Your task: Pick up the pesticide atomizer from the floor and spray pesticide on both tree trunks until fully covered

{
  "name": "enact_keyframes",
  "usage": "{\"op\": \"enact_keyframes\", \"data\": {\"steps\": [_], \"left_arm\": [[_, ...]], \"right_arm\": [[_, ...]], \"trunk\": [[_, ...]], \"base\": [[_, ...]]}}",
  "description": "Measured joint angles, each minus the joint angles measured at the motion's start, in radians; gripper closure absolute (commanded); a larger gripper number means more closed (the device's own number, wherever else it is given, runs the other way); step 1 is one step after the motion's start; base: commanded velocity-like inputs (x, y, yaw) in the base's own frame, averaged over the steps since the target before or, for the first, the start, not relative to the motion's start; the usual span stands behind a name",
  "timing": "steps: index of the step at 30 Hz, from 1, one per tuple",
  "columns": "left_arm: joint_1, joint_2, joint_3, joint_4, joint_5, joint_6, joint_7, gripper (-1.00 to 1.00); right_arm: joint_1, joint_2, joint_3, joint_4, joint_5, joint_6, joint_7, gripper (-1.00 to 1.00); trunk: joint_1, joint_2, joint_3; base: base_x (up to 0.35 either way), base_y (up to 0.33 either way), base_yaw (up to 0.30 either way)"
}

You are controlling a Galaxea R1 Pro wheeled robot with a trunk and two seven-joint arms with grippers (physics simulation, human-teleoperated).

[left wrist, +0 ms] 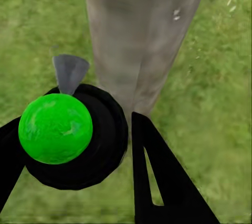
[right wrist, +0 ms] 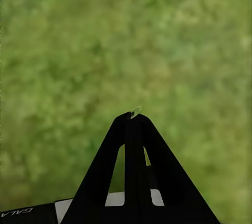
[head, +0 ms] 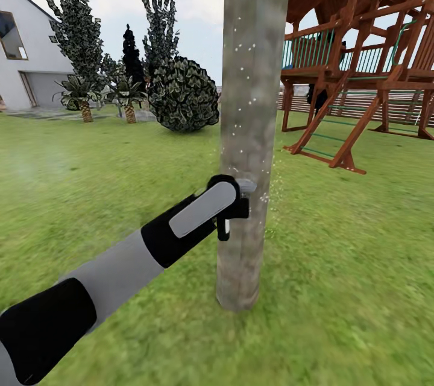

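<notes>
A thick grey-brown tree trunk [head: 253, 102] stands on the lawn right in front of me. White specks of pesticide [head: 241, 48] dot its bark and drift beside it. My left gripper [head: 237, 205] is stretched out to the trunk's near side and shut on the pesticide atomizer [head: 224, 228]. In the left wrist view the atomizer [left wrist: 73, 140] shows as a dark round body with a green cap and a grey nozzle aimed at the tree trunk [left wrist: 142, 30]; the left gripper [left wrist: 79, 156] has a finger on either side of it. My right gripper [right wrist: 131, 116] is shut with nothing in it, above grass.
A wooden playhouse [head: 361, 54] stands at the back right with a slat fence [head: 386, 102] behind it. A round dark bush [head: 184, 93], short palms [head: 81, 96] and a white house [head: 24, 60] lie at the back left. Grass surrounds the trunk.
</notes>
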Motion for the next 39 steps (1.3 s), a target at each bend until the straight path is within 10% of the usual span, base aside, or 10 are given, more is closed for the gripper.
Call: {"op": "enact_keyframes", "data": {"steps": [8,12,19,22,30,39], "left_arm": [[0.223,0.006,-0.08,0.006,-0.103,0.0,-0.082,1.0],[0.34,0.008,-0.092,0.019,-0.276,0.003,-0.176,1.0],[0.405,0.01,-0.093,0.028,-0.356,-0.003,-0.236,1.0],[0.454,0.011,-0.093,0.03,-0.464,-0.006,-0.284,1.0],[0.472,0.009,-0.092,0.077,-0.666,-0.068,-0.461,1.0],[0.344,-0.001,-0.089,0.066,-0.68,-0.011,-0.502,1.0]], "right_arm": [[0.0,0.0,-0.001,0.0,0.001,0.0,0.0,1.0],[0.0,0.0,-0.001,0.0,0.001,0.0,0.0,1.0],[0.0,0.0,-0.001,0.004,0.0,0.0,0.001,1.0],[0.0,0.0,-0.001,0.007,0.0,0.0,0.003,1.0],[0.0,0.0,0.0,0.015,0.0,0.0,0.005,1.0],[0.0,0.0,0.002,0.014,0.001,-0.001,0.003,1.0]], "trunk": [[0.0,0.0,0.0],[0.0,0.0,0.0],[0.0,0.0,0.0],[0.0,0.0,0.0],[0.0,0.0,0.0],[0.0,0.0,0.0]], "base": [[0.0,0.0,0.0],[0.0,0.0,0.0],[0.0,0.0,0.0],[0.0,0.0,0.0],[0.0,0.0,0.0],[0.0,0.0,0.0]]}}
